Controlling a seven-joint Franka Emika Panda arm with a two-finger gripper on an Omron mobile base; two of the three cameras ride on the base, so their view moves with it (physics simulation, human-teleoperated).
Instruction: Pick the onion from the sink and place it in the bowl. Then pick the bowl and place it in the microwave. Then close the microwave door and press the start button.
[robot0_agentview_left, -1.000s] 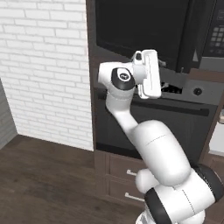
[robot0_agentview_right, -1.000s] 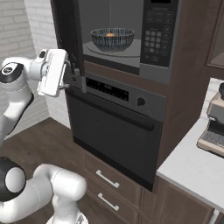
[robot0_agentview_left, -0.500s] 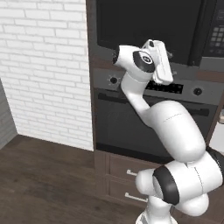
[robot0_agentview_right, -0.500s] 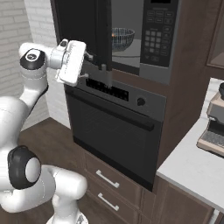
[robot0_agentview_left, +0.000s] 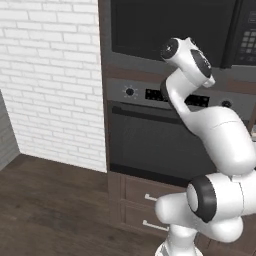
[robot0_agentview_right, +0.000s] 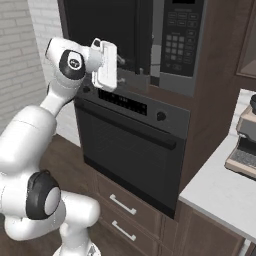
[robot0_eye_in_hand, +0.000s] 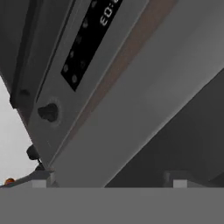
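While the white arm (robot0_agentview_right: 30, 135) reaches up before the tall cabinet, the knobbed oven (robot0_agentview_right: 132, 155) sits below the black microwave (robot0_agentview_left: 175, 27), whose keypad strip (robot0_agentview_right: 177, 42) lies at its right. The microwave door (robot0_agentview_right: 107, 25), a dark glass panel, stands nearly closed. The gripper (robot0_agentview_right: 121, 60) hovers at the door's lower edge, fingers spread wide and holding nothing. A coffee machine (robot0_agentview_right: 245, 142) stands on the counter (robot0_agentview_right: 220, 192).

Both base views look forward over the arm, from its left and right, sharing the oven (robot0_agentview_left: 150, 145) and microwave (robot0_agentview_right: 165, 40); the hand view sits tilted, close against the oven's control panel (robot0_eye_in_hand: 83, 48)
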